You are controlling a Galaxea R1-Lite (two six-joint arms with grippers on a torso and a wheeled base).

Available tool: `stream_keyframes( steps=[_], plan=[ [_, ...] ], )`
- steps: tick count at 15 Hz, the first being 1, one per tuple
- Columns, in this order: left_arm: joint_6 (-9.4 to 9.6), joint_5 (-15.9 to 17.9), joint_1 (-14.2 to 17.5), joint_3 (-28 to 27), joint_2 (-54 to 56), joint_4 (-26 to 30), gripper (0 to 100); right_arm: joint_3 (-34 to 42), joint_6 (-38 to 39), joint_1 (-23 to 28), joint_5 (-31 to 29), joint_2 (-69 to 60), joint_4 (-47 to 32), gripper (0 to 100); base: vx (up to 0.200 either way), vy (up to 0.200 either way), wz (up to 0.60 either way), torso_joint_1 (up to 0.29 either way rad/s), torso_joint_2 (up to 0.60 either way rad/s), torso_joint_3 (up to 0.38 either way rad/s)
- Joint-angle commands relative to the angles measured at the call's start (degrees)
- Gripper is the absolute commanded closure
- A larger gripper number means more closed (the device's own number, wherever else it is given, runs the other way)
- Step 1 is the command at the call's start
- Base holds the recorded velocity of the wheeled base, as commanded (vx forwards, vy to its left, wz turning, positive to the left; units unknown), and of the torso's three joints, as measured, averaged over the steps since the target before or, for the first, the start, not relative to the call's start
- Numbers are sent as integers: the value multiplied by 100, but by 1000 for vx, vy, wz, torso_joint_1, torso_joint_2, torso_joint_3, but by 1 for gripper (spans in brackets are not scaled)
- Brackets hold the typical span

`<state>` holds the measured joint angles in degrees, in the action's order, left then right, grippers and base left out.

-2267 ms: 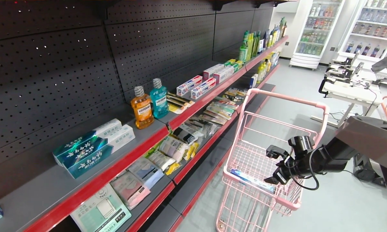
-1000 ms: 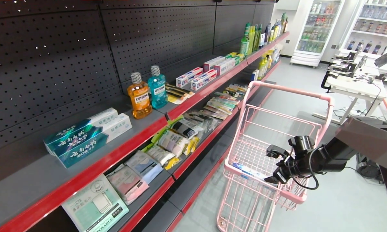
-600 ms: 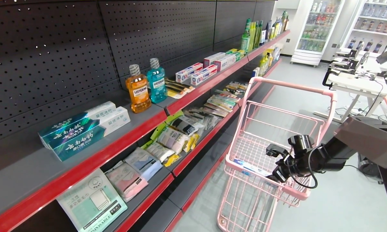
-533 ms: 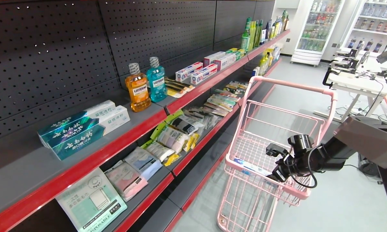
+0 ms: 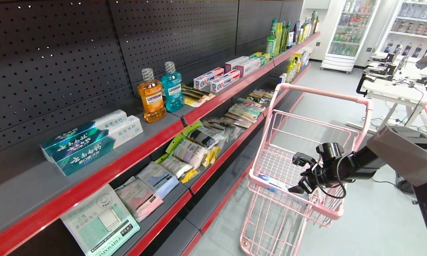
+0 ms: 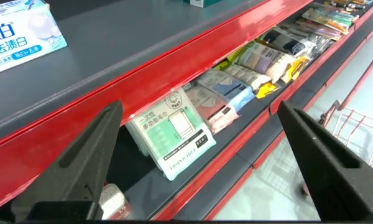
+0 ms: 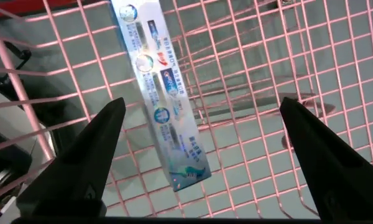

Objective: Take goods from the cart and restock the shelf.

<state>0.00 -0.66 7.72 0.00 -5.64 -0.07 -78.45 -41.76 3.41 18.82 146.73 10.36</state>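
Note:
A pink wire cart [image 5: 322,93] stands in the aisle beside the red-edged shelf [image 5: 146,146]. A long blue-and-white toothpaste box [image 5: 273,182] lies flat on the basket floor near the cart's near rim. My right gripper [image 5: 294,174] hangs open over that near rim. In the right wrist view the toothpaste box [image 7: 165,99] lies just below the open right gripper [image 7: 201,106], apart from both fingers. My left gripper [image 6: 200,107] is open and holds nothing. It faces the shelf's red edge [image 6: 174,59] and the packs on the lower shelf [image 6: 174,134].
The top shelf carries teal toothpaste boxes [image 5: 89,142], an orange mouthwash bottle [image 5: 151,96] and a blue one [image 5: 172,87], with bare grey shelf [image 5: 25,199] to their left. A white box [image 6: 18,37] lies on that shelf. A white table [image 5: 391,93] and glass-door fridges [image 5: 345,28] stand behind the cart.
The head camera has shifted, so the whole picture has slid. My right gripper has edged a little across the cart basket, still open.

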Motion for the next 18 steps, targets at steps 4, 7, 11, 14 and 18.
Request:
stream_keyframes(
  steps=[4,7,11,14,18],
  plan=[
    [0,-4,2,0,2,-1,0,-452,46,-253,16,111,-737,0,0,0,0,0,0,0],
    [0,-4,2,0,2,-1,0,-584,169,-227,69,137,-975,0,0,0,0,0,0,0],
    [0,-4,2,0,2,-1,0,-584,186,-262,16,146,-975,0,0,0,0,0,0,0],
    [0,-4,2,0,2,-1,0,-593,169,-253,16,146,-983,0,0,0,0,0,0,0],
    [0,-4,2,0,2,-1,0,-593,177,-253,16,146,-983,0,0,0,0,-25,60,34]
  ],
)
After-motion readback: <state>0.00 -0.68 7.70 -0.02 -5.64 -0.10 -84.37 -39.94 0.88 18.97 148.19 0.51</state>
